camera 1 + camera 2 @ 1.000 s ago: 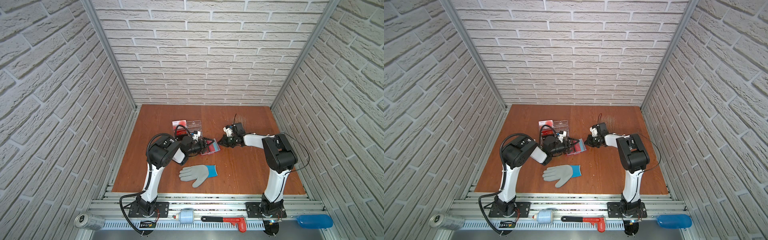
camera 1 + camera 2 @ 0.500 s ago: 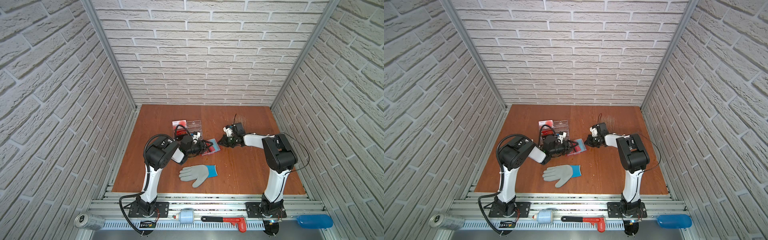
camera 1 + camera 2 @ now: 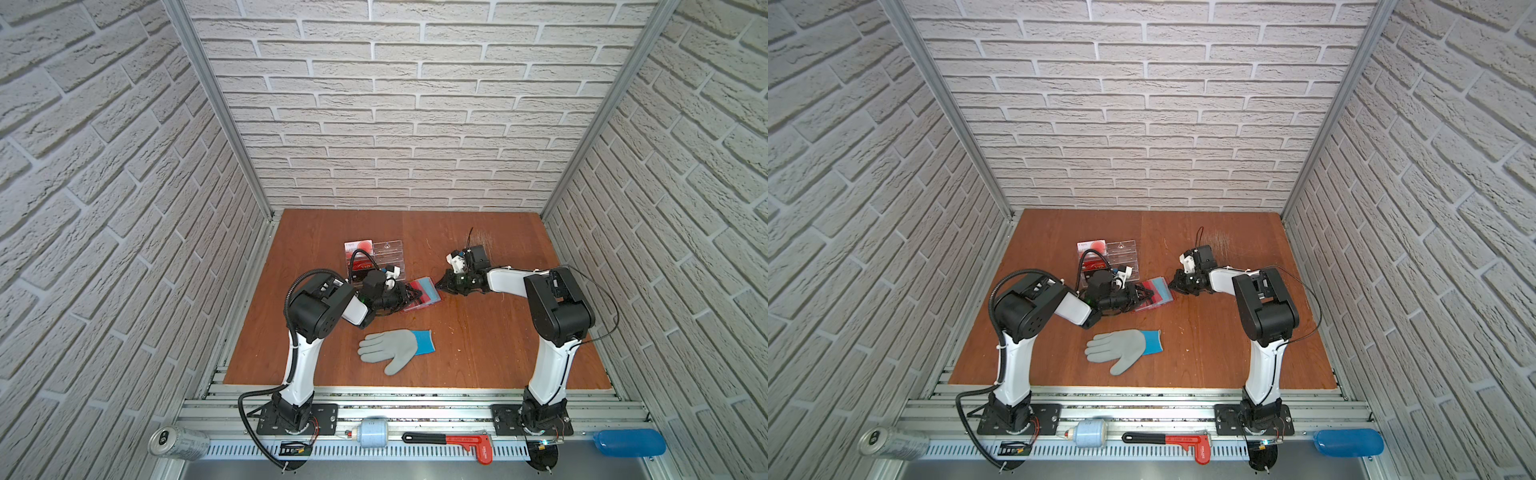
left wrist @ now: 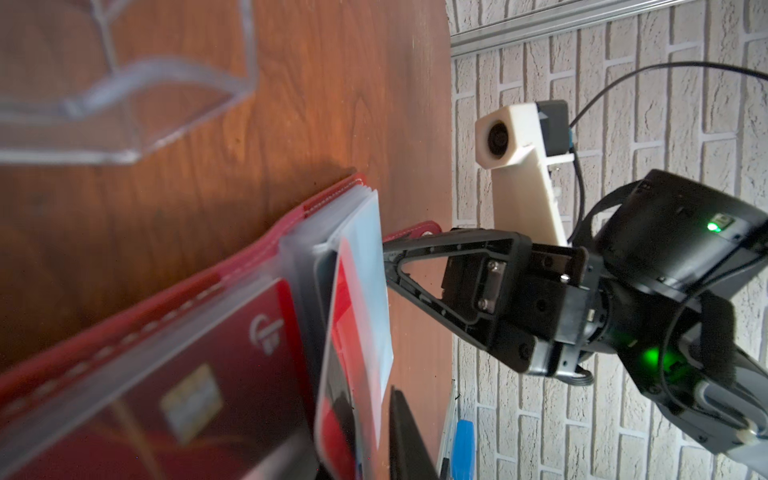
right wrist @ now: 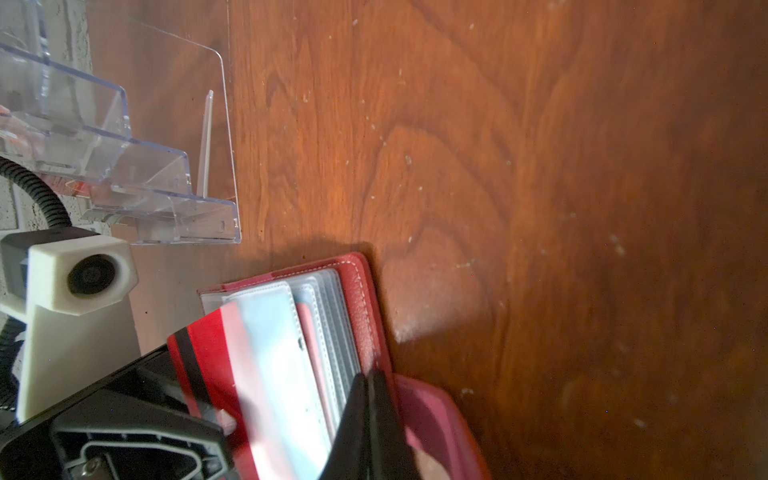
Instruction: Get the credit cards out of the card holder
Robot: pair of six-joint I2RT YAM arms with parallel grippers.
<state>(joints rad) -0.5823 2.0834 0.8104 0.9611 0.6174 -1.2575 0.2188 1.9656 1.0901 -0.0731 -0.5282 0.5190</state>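
Along the front rail, far left, off the board: one drinks can (image 3: pixel 178 442), lying on its side.

Back left of the wooden tabletop (image 3: pixel 478 332): one clear acrylic stand (image 3: pixel 388 253), tiered. A white card with a red circle (image 3: pixel 358 248) stands at its left end.

Front rail, left of centre: one small pale-blue bottle (image 3: pixel 372 432), on its side.

Front of the board: one grey glove (image 3: pixel 392 349) with a blue cuff, flat, fingers pointing left, apart from everything else.

Centre, left part: my left gripper (image 3: pixel 411 296), reaching in low from the left over the card holder. Its jaws are drawn close about a raised leaf. One finger (image 4: pixel 401 436) shows just beside that leaf and its partner is hidden behind it, so I cannot tell whether the grip has closed.

Centre: one card holder (image 3: pixel 428 297), dark red, lying open on the tabletop between my two grippers, just right of the stand and nearer the front. Contents seen:
- one dark red card with a gold chip (image 4: pixel 208 374), under a clear sleeve lying flat;
- one light blue card (image 4: pixel 365 291), in the raised leaf;
- one red card with a dark stripe (image 5: pixel 199 365), jutting out of the leaves toward my left gripper, partly blurred.

Centre, right part: my right gripper (image 5: pixel 369 386), jaws together, pinching the edge of the holder's right cover, beside the strap tab (image 5: pixel 436 415).

Front rail, right of centre: one red wrench (image 3: pixel 453 439) with a black handle.

Front rail, far right: one blue rounded object (image 3: pixel 627 442), lying lengthwise.
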